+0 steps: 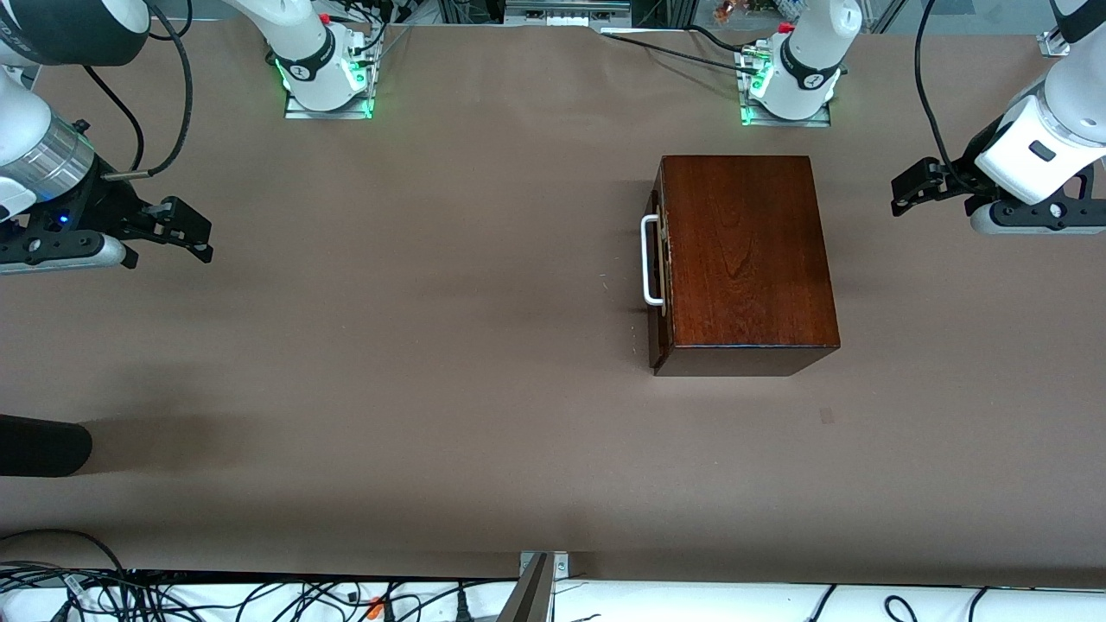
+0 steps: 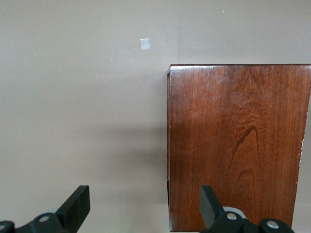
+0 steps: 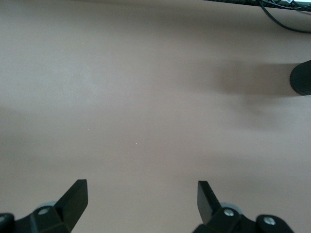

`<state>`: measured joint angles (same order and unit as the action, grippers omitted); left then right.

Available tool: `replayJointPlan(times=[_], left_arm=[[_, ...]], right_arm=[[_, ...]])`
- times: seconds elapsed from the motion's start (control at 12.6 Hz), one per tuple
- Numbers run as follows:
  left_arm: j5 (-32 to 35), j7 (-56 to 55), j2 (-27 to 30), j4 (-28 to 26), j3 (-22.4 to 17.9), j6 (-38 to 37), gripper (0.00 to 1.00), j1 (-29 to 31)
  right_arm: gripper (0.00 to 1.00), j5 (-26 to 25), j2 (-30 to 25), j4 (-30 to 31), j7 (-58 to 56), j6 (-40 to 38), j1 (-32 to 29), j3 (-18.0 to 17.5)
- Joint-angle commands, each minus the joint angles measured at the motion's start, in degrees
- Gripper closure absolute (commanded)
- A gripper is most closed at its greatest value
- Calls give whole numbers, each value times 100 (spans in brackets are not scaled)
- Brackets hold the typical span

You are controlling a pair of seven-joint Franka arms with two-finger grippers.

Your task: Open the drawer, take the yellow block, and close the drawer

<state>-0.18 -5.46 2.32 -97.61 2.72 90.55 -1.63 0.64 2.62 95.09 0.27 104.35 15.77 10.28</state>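
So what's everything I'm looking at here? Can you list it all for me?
box: one, glossy reddish-brown wood, on the table toward the left arm's end
drawer: one, dark front, shut in the box, facing the right arm's end
handle: one, white bar, on the drawer front
yellow block: none in sight
table: one, brown, under everything
dark rounded object: one, black, at the table's edge at the right arm's end; what it is I cannot tell
cables: many, mostly black, below the table's near edge
left gripper: one, black, open, waiting above the table beside the box
right gripper: one, black, open, waiting over bare table
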Motion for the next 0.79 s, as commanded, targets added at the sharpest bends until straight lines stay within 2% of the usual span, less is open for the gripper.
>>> replayJointPlan(times=[0.0, 0.55, 0.71], left_arm=[[-96, -8, -144, 294, 1, -160, 0, 5], [-87, 54, -293, 321, 27, -714, 0, -56], [-62, -51, -328, 339, 271, -688, 0, -196]], right_arm=[[0, 112, 36, -96, 52, -55, -21, -17], [0, 112, 36, -96, 52, -64, -21, -8], [0, 112, 36, -96, 43, -64, -21, 0]])
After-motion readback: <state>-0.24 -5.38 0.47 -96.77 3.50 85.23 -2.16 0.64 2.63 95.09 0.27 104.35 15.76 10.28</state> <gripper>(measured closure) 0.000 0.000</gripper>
